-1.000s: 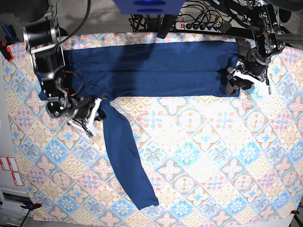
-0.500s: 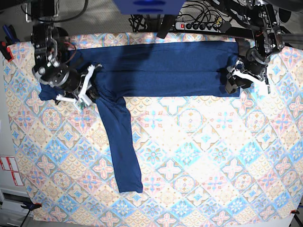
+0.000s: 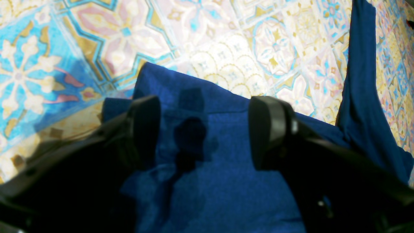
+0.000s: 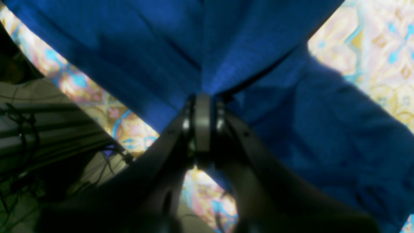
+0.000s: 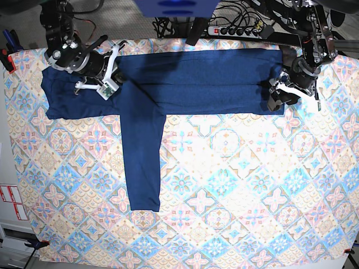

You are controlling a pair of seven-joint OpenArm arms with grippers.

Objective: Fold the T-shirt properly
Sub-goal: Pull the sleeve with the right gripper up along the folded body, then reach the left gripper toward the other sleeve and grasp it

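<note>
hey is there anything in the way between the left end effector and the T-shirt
Nothing visible stands in the way: in the left wrist view the open left end effector sits right over the T-shirt, with only shirt fabric showing between its fingertips.

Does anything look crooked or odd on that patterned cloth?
Yes: the T-shirt isn't neatly folded. One long strip sticks out from the rest, lying across the patterned tablecloth. It leads to the right gripper, which is shut on the fabric, so the strip may simply be mid-fold. I see no spill.
</note>
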